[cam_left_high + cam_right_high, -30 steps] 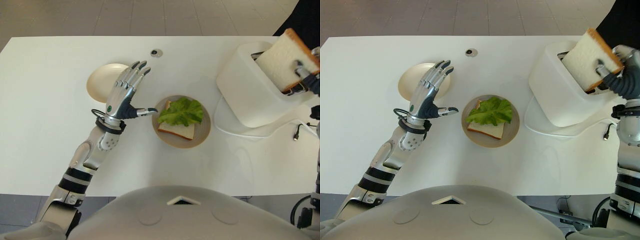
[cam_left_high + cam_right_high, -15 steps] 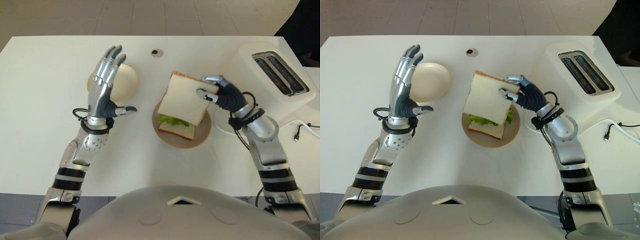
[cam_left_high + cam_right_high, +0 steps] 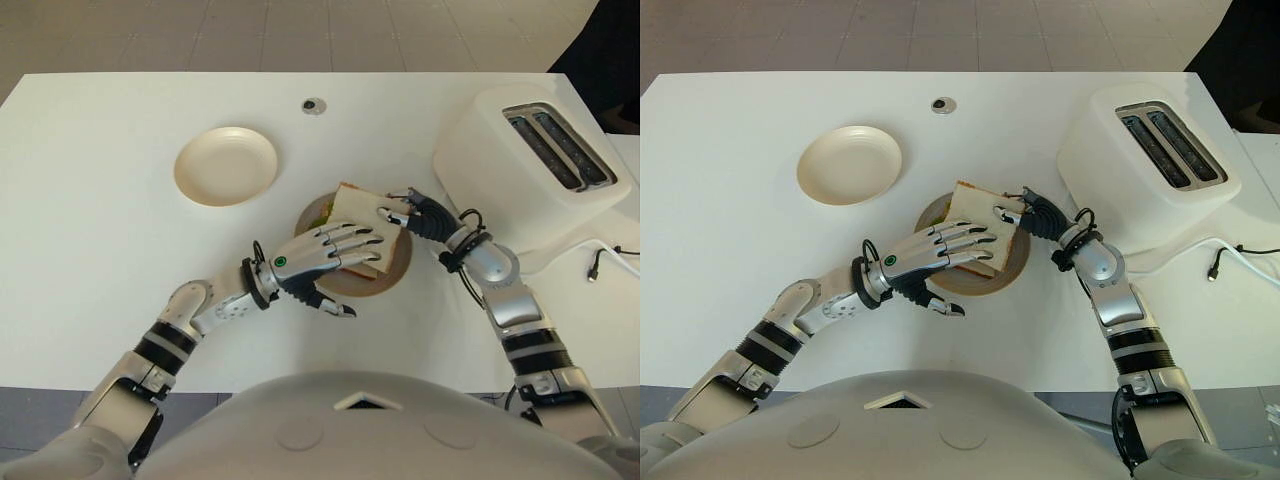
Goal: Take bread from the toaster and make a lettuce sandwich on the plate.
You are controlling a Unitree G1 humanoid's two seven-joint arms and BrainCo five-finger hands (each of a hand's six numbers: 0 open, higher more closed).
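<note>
My right hand [image 3: 420, 212] pinches the far corner of the white square bread slice [image 3: 355, 208] topping the sandwich on the round tan ceramic plate [image 3: 400, 268]. My left hand [image 3: 315, 262] lies flat, fingers spread, over it. Light, squashy bread: I'd hold the crust edges and press gently.

On the white desk [image 3: 90, 210] a cream dish [image 3: 226, 165] sits at about 10 o'clock, a small dark round fitting [image 3: 314, 104] at 12 near the far edge, and a loose cable end [image 3: 1216, 267] lies at 3 o'clock — tiled floor [image 3: 300, 35] beyond.
</note>
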